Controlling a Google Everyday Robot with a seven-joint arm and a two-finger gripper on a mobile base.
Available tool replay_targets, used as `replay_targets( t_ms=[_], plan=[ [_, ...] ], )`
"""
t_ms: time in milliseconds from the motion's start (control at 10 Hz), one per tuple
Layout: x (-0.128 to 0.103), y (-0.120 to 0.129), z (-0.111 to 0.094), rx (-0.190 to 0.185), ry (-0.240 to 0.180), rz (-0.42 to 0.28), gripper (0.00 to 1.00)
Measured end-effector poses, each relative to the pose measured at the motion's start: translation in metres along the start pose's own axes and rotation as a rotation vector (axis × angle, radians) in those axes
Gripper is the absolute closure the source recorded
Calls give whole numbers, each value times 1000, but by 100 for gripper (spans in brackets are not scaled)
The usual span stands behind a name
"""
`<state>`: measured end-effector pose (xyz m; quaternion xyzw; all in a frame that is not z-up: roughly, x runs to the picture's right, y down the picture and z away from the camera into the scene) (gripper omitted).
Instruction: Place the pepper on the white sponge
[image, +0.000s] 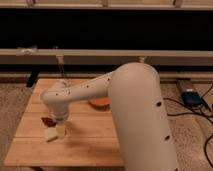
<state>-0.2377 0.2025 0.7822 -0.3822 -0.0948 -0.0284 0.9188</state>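
Note:
The pepper (47, 120) is a small dark red shape on the left part of the wooden table (90, 145). The white sponge (50, 134) is a small cream block just in front of it, close to it; I cannot tell whether they touch. My gripper (60, 126) hangs from the big white arm (135, 110) and points down at the table. It is right beside the pepper and the sponge, on their right. I cannot tell whether it holds anything.
An orange bowl (99, 103) sits near the table's middle, partly hidden behind the arm. A thin upright object (59, 65) stands at the table's back edge. A dark wall with a rail runs behind. Cables and a blue device (191, 97) lie on the floor at right.

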Motion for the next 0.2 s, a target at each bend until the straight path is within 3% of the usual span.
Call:
replay_targets(
  t_ms=[200],
  plan=[
    [-1,1,0,-1,0,-2,20]
  ],
)
